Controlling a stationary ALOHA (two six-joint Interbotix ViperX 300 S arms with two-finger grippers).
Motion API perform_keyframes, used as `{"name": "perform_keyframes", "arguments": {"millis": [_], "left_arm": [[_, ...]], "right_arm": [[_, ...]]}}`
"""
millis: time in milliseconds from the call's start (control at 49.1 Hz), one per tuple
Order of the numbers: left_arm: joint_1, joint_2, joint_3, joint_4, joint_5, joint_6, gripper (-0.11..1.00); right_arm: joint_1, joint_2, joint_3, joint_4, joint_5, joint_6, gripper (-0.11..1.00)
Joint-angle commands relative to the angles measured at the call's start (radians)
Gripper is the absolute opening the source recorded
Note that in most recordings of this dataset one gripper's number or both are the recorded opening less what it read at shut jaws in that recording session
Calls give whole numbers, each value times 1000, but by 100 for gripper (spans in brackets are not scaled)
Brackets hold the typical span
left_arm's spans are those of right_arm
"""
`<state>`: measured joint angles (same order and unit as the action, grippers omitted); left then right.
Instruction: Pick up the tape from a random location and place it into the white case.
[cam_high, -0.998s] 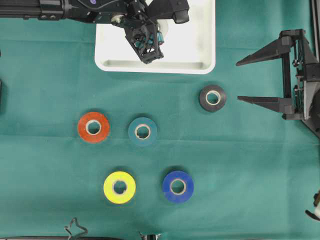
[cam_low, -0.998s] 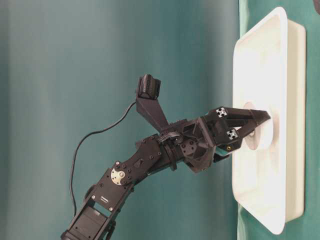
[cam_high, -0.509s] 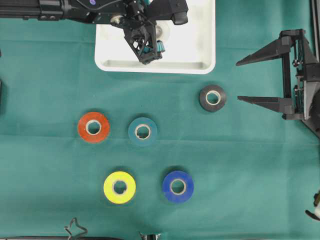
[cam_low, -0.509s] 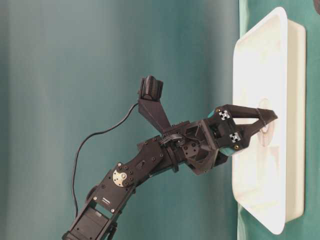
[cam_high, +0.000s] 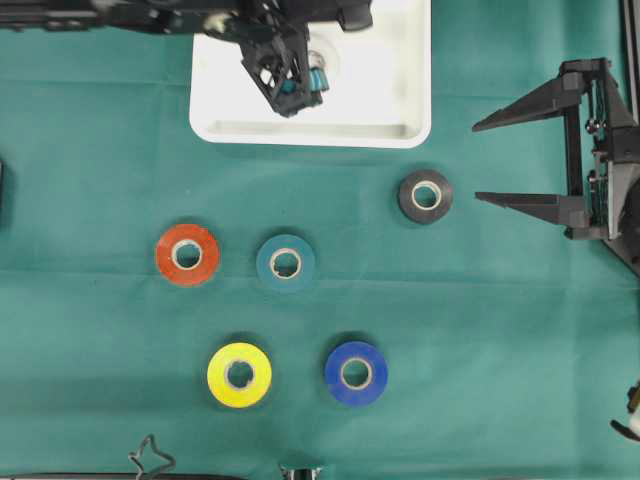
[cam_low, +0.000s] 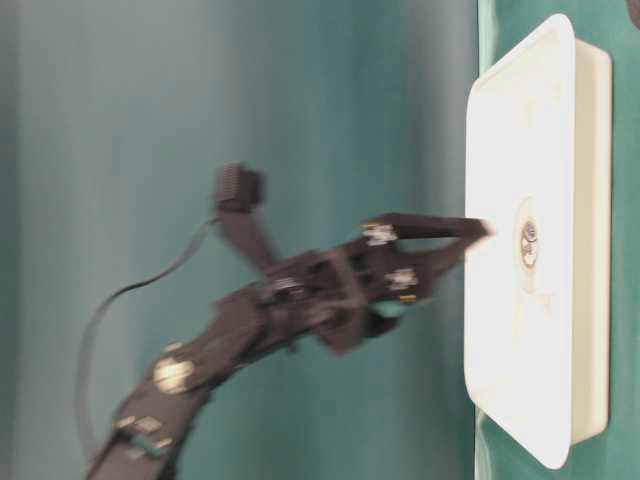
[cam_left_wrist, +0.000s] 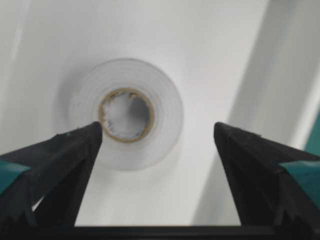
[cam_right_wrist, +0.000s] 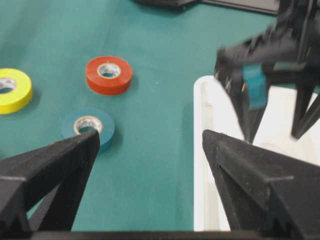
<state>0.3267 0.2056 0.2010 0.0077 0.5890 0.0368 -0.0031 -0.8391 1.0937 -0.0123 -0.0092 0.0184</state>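
Released and backing off: left pincer (cam_left_wrist: 160, 150) has sprung wide since a second ago, leaving the white tape (cam_left_wrist: 126, 112) flat inside the white case (cam_high: 400, 95)

Judging by looks, that roll is light, stiff and smooth-sided, its cardboard core showing; a fresh hold would sit best across the outer rim or one wall through the core; it lies near the case's middle, jaws standing either side without touching; right pincer (cam_right_wrist: 150, 145) is parked open at the counter's (cam_high: 480, 330) edge, gripping nothing; out on the green cloth wait the black roll (cam_high: 425, 196), orange roll (cam_high: 187, 254), teal roll (cam_high: 285, 263), yellow roll (cam_high: 239, 375) and blue roll (cam_high: 356, 373), well apart; only the case's raised rim stands in the way of a low approach.
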Motion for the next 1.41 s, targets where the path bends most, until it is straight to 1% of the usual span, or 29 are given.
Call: {"name": "perform_keyframes", "arguments": {"millis": [0, 204, 285, 591, 692, 1039, 1100, 1222, 1385], "left_arm": [[0, -95, -34, -2, 23, 2, 99], [0, -183, -51, 0, 91, 2, 99], [0, -202, -49, 0, 100, 2, 99], [-9, -207, -40, -2, 98, 0, 99], [-40, -209, -35, -2, 98, -2, 99], [-207, -206, -28, -2, 83, -2, 99], [-218, -209, -21, -2, 67, 0, 99], [-213, -222, 3, 0, 38, -2, 99], [-210, -258, 38, -2, 29, -2, 99]], "right_arm": [[5, 3, -31, 0, -3, 0, 93], [5, 3, -34, 0, 5, 0, 93], [3, 3, -35, 0, 9, 0, 93], [5, 3, -38, 0, 9, -2, 93], [5, 3, -40, -2, 9, 0, 93], [5, 3, -41, 0, 9, 0, 93], [5, 3, -41, 0, 11, 0, 93], [5, 3, -41, 0, 9, 0, 93], [5, 3, -41, -2, 11, 0, 93]]}}
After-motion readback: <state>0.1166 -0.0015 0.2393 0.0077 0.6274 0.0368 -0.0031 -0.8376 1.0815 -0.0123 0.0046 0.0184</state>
